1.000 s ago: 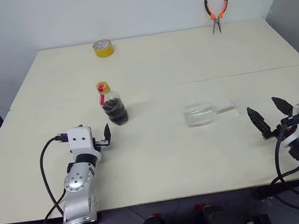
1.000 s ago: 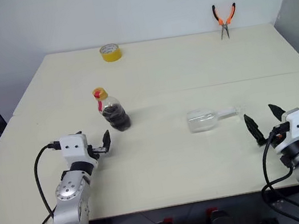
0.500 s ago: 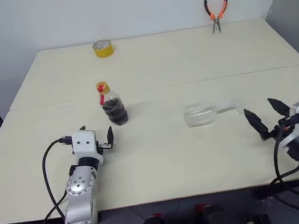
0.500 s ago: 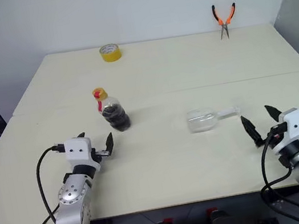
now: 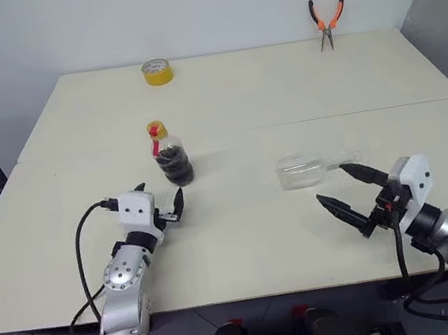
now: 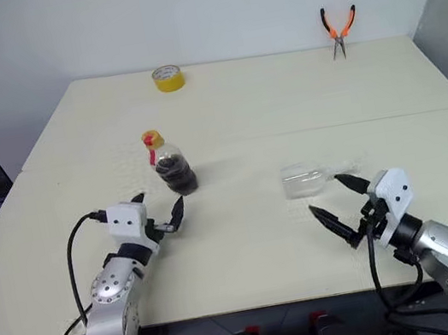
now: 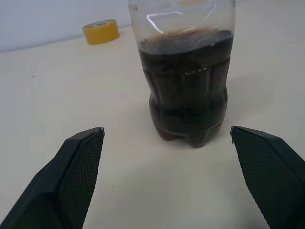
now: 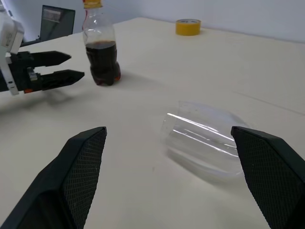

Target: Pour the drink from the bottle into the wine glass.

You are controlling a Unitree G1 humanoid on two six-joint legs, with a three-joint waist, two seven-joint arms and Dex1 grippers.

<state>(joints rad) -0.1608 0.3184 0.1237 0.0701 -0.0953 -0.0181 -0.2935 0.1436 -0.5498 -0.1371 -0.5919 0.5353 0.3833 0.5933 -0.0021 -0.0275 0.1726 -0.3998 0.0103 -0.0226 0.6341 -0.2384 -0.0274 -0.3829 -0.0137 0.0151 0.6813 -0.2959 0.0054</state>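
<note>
The bottle (image 7: 187, 90) stands upright just ahead of the wide-open left gripper (image 5: 161, 204); half full of dark drink, likely light and squashy, so grip its ribbed body gently; the glass (image 8: 205, 143) lies on its side on the table (image 5: 246, 242) before the wide right gripper (image 5: 350, 200); fragile, slippery, best taken by bowl or stem.

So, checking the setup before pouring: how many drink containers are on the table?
2. The bottle stands upright left of centre, just ahead of the left pincer. The wine glass lies on its side right of centre, near the right pincer. Nothing seems hidden.
</note>
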